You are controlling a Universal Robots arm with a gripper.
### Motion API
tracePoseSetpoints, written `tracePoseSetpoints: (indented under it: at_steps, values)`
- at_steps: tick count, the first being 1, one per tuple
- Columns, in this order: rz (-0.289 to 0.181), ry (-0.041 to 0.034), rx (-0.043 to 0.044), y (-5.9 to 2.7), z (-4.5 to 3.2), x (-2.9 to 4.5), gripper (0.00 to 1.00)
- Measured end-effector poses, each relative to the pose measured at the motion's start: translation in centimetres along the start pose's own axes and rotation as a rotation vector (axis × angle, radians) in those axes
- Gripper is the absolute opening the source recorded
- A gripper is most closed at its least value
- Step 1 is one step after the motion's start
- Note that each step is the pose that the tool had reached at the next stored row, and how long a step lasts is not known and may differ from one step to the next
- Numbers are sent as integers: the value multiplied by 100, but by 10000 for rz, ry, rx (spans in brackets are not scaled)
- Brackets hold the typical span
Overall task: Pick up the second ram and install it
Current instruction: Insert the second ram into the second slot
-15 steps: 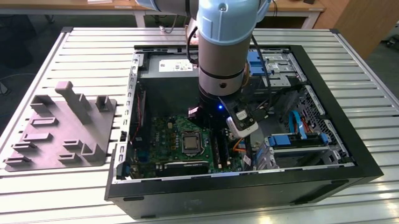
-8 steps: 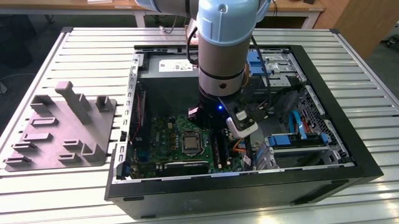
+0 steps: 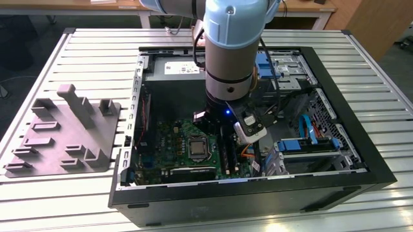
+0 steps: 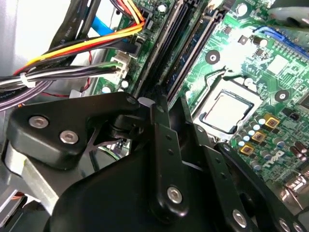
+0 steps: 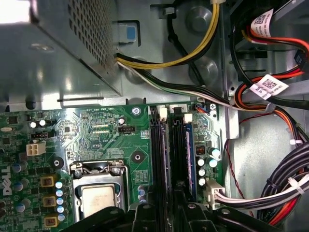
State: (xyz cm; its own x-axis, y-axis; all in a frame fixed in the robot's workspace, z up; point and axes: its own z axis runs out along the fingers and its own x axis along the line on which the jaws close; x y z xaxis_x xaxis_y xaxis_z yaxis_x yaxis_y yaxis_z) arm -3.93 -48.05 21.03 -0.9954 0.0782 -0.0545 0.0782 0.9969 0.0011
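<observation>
Gripper [image 4: 166, 104] low over motherboard [image 5: 106, 130] memory slots | grip state: cannot tell | second ram [image 5: 189, 154] seated in slot

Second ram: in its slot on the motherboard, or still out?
In: the second ram stands in its slot beside the first, with the gripper directly over the slots.

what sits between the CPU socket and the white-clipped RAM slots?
In the first wrist view, bare green board lies between the CPU socket and RAM slots, with one screw hole.

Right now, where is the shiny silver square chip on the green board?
The silver processor chip sits in its metal socket on the green motherboard, beside the long black memory slots in both wrist views, just ahead of the gripper.
</observation>
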Motion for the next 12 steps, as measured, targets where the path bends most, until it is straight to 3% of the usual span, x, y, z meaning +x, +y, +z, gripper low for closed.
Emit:
tracePoseSetpoints:
  at_steps: [12]
  values:
    - [0,-1,-4,1,-334,-23,27]
